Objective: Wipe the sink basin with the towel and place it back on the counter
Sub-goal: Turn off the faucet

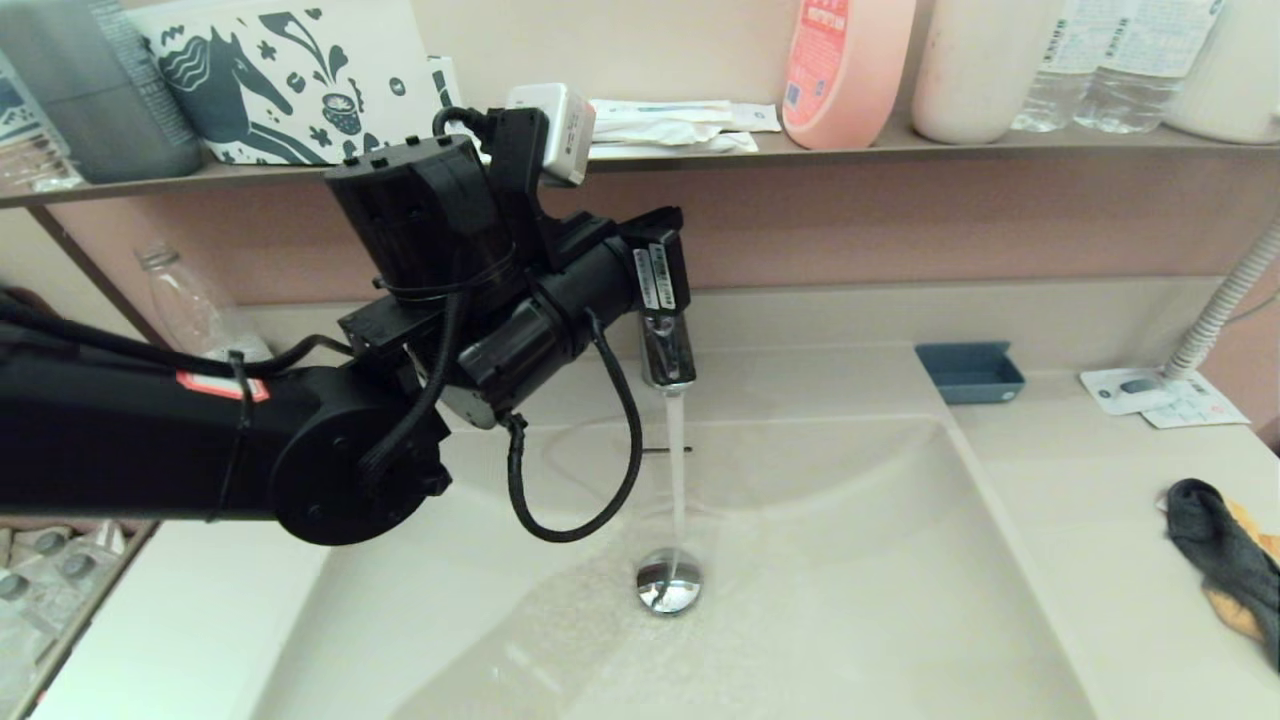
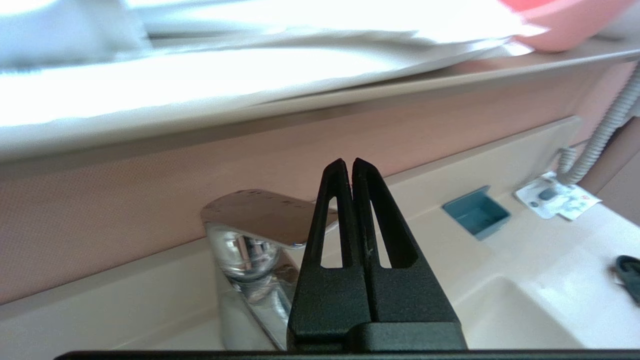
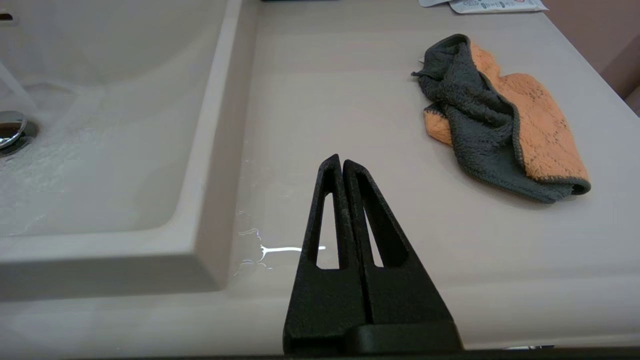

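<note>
The cream sink basin [image 1: 880, 560] fills the middle, and water runs from the chrome faucet [image 1: 668, 352] onto the round drain plug [image 1: 668, 582]. My left arm reaches over the basin. Its gripper [image 2: 348, 162] is shut and empty, right beside the end of the faucet handle [image 2: 255, 212]; contact cannot be told. The towel [image 1: 1222, 555], dark grey over orange [image 3: 480, 115], lies crumpled on the counter [image 3: 350, 75] right of the basin. My right gripper [image 3: 341, 159] hovers shut and empty over the counter's front edge, short of the towel and out of the head view.
A small blue tray [image 1: 968, 372] and a white paper packet [image 1: 1160, 395] sit at the counter's back right, beside a corrugated hose [image 1: 1220, 310]. The dark shelf [image 1: 900, 145] above holds bottles and boxes. A small water puddle [image 3: 260, 247] lies on the counter near the basin rim.
</note>
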Motion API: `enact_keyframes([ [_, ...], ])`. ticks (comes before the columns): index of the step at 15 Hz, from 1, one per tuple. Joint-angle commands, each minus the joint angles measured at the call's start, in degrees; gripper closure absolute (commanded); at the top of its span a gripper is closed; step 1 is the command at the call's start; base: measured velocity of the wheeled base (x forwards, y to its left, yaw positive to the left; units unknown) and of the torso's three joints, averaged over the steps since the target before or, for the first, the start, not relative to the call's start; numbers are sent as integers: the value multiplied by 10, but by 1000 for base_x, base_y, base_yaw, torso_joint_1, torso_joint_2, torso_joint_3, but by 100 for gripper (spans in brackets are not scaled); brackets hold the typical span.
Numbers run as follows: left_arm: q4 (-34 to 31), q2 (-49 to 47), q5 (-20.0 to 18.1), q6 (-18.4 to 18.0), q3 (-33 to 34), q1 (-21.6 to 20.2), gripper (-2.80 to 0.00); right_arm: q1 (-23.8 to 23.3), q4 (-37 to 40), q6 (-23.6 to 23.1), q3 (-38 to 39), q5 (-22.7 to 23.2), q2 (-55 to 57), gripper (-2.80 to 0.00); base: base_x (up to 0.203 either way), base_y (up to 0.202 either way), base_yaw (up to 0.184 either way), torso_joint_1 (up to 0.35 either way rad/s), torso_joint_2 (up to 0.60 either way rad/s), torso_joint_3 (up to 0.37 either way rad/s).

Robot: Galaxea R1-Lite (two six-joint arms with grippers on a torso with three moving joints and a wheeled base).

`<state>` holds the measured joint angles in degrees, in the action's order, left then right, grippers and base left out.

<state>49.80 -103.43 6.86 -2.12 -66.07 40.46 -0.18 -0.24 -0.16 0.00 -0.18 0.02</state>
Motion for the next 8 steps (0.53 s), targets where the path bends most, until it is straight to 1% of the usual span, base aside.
enact_keyframes([
  [1, 3, -17, -9, 0, -3, -13, 0, 0, 0, 0, 0, 0, 0, 0, 0, 0, 0, 0, 0, 0],
  [5, 4, -34, -21, 0, -10, -28, 0, 0, 0, 0, 0, 0, 0, 0, 0, 0, 0, 0, 0, 0],
  [8, 5, -33, -21, 0, -4, -23, 0, 0, 0, 0, 0, 0, 0, 0, 0, 0, 0, 0, 0, 0],
])
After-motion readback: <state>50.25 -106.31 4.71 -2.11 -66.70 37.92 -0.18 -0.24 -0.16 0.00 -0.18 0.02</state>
